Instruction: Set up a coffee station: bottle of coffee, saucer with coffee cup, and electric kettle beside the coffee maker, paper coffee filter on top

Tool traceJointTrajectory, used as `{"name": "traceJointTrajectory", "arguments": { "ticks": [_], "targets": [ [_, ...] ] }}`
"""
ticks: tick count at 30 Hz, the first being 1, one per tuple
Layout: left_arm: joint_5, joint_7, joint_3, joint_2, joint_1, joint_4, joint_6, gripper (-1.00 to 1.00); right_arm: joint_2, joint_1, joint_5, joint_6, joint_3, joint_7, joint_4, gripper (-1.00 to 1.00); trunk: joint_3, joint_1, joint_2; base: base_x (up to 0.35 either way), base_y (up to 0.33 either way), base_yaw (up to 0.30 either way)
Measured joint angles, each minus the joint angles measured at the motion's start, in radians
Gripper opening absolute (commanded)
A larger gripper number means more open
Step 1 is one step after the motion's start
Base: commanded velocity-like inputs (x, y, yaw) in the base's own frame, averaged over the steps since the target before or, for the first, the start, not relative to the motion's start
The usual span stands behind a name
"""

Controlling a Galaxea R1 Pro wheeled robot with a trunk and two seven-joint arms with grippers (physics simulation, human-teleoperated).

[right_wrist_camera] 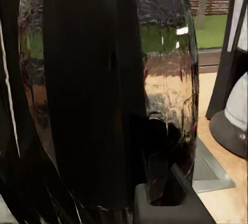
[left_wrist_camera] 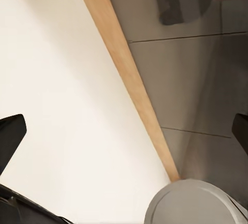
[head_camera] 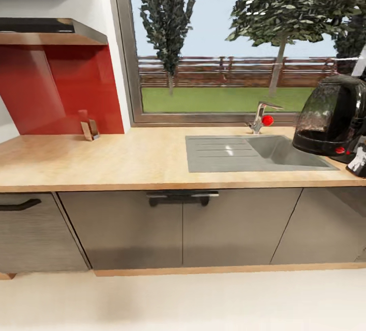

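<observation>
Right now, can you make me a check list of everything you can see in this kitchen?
Surface: kitchen countertop, light wood, with a steel sink set in.
Job's things: electric kettle at the right end beside the sink; coffee maker close by it.
Clutter: small wooden holder by the red backsplash.
Grippers: left tool open, over the floor by the cabinets; right tool close against the kettle, grip unclear.
Cables: nothing seen.
Surroundings: window with trees and fence; faucet.
</observation>
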Motion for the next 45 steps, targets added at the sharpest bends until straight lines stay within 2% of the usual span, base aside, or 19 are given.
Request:
{"name": "traceJointTrajectory", "arguments": {
  "ticks": [31, 33, 36, 37, 38, 39, 40, 41, 42, 44, 45],
  "targets": [
    [0.000, 0.000, 0.000, 0.000, 0.000, 0.000, 0.000, 1.00, 0.007, 0.000, 0.000, 0.000, 0.004, -0.001, 0.001, -1.00, 0.000, 0.000, 0.000, 0.000, 0.000, -0.279],
    [0.000, 0.000, 0.000, 0.000, 0.000, 0.000, 0.000, 1.00, 0.018, 0.000, -0.003, 0.000, 0.011, 0.000, 0.001, -1.00, 0.000, 0.000, 0.000, 0.000, 0.000, -0.280],
    [0.000, 0.000, 0.000, 0.000, 0.000, 0.000, 0.000, 1.00, 0.036, 0.000, -0.009, 0.000, 0.064, -0.001, 0.001, -1.00, 0.000, 0.000, 0.000, 0.000, 0.000, -0.282],
    [0.000, 0.000, 0.000, 0.000, 0.000, 0.000, 0.000, 1.00, 0.045, 0.000, 0.007, -0.005, 0.103, -0.004, 0.001, -1.00, 0.000, 0.000, 0.000, 0.000, 0.000, -0.285],
    [0.000, 0.000, 0.000, 0.000, 0.000, 0.000, 0.000, 1.00, 0.072, 0.000, 0.025, -0.012, 0.158, -0.008, 0.000, -1.00, 0.000, 0.000, 0.000, 0.000, 0.000, -0.285],
    [0.000, 0.000, 0.000, 0.000, 0.000, 0.000, 0.000, 1.00, 0.081, 0.000, -0.037, 0.007, 0.175, -0.004, -0.001, -1.00, 0.000, 0.000, 0.000, 0.000, 0.000, -0.285],
    [0.000, 0.000, -0.001, 0.000, 0.000, 0.000, 0.000, 1.00, 0.101, 0.000, -0.028, 0.004, 0.185, -0.007, 0.000, -1.00, 0.000, 0.000, 0.000, 0.000, 0.000, -0.286],
    [0.000, 0.000, -0.001, -0.001, 0.000, 0.000, 0.000, 1.00, 0.114, 0.000, -0.002, -0.004, 0.188, -0.010, 0.000, -1.00, 0.000, 0.000, 0.000, 0.000, 0.000, -0.286],
    [0.000, 0.000, -0.001, -0.001, 0.000, 0.000, 0.000, 1.00, 0.156, -0.001, 0.032, -0.014, 0.193, -0.014, 0.000, -1.00, 0.000, 0.000, 0.000, 0.000, 0.000, -0.286],
    [0.000, 0.000, -0.002, -0.001, 0.000, 0.000, 0.000, 1.00, 0.206, -0.002, -0.035, 0.005, 0.212, -0.025, -0.001, -1.00, 0.000, 0.000, 0.000, 0.000, 0.000, -0.286],
    [0.000, 0.000, -0.001, -0.001, 0.000, 0.000, 0.000, 1.00, 0.220, -0.005, -0.016, -0.001, 0.220, -0.037, 0.000, -1.00, 0.000, 0.000, 0.000, 0.000, 0.000, -0.286]
  ]
}}
